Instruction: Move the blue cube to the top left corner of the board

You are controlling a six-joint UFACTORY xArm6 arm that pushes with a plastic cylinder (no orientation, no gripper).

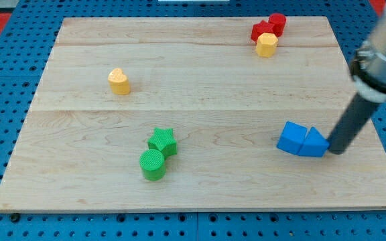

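Two green blocks (157,155) leftward of blue cube (291,138).

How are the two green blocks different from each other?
The green star block has points around its edge, while the green cylinder is round with a flat circular top. The star sits nearer the view's top; the cylinder sits just below it, slightly to the view's left. The star looks a darker green, the cylinder brighter. Both are green, sit close together on the wooden board, far from my tip.
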